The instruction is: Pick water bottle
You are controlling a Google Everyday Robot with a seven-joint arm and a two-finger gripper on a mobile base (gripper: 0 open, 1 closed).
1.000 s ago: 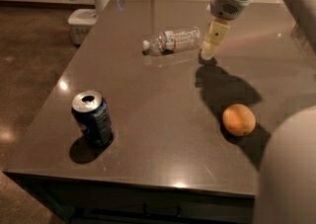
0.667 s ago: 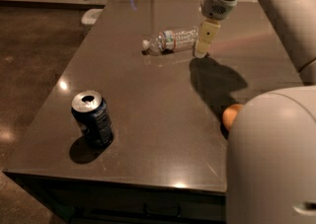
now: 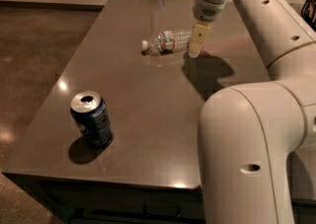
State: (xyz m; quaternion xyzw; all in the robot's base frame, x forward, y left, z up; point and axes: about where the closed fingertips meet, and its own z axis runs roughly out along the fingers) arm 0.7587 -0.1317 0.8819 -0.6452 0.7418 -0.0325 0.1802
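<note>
The pale yellow gripper [image 3: 195, 50] hung pointing down over the far part of the table, at the base end of the bottle. Whether it was apart or together, I cannot tell. The small clear ribbed plastic water bottle [image 3: 168, 41], white-capped with a red-and-green label band, lay on its side on the dark grey-brown tabletop [image 3: 148, 99]. Its long axis ran roughly left to right, cap pointing left. There was one bottle and one dark blue soda can [image 3: 92, 119], upright near the front left, well apart from the bottle.

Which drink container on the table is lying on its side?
The clear water bottle, flat on its side at the far end, right beside the gripper. The dark blue soda can stands upright near the front edge.
</note>
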